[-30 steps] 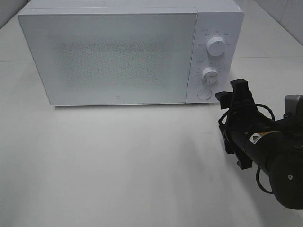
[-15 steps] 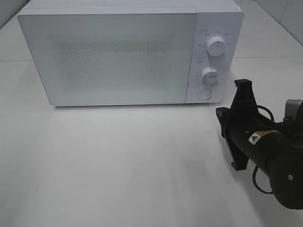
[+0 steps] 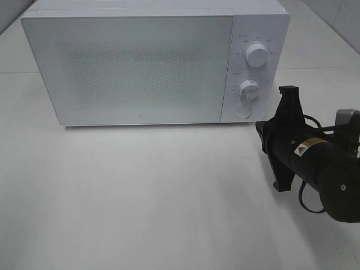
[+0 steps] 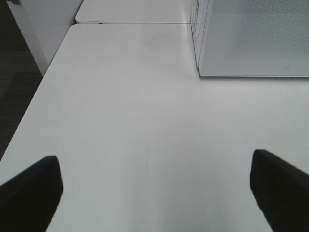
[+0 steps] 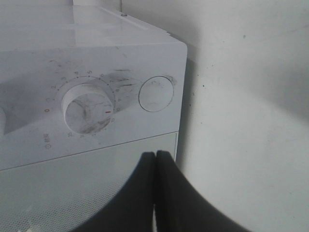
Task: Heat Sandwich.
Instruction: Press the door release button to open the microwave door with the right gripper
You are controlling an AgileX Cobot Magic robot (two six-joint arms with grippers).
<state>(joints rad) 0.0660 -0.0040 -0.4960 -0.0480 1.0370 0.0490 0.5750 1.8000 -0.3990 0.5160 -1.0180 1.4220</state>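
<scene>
Black right gripper (image 5: pixel 155 155): jaws together, wrist-view.

The microwave (image 3: pixel 140 62) stands on the table (image 3: pixel 140 197), toward the back of it. Its door (image 3: pixel 135 67) takes the left and middle part of the front, and the control panel (image 3: pixel 264 73) is at the right end. On this panel the upper knob (image 3: pixel 257 55) is above the lower knob (image 3: pixel 248 89), and the round button (image 3: pixel 243 112) is just below the lower knob. My right gripper (image 3: pixel 289 91) is over the table before the microwave's right front corner, near the round button but apart from it. My left gripper (image 4: pixel 154 166) is over the table at the left side, and the microwave's left front corner lies beyond it
</scene>
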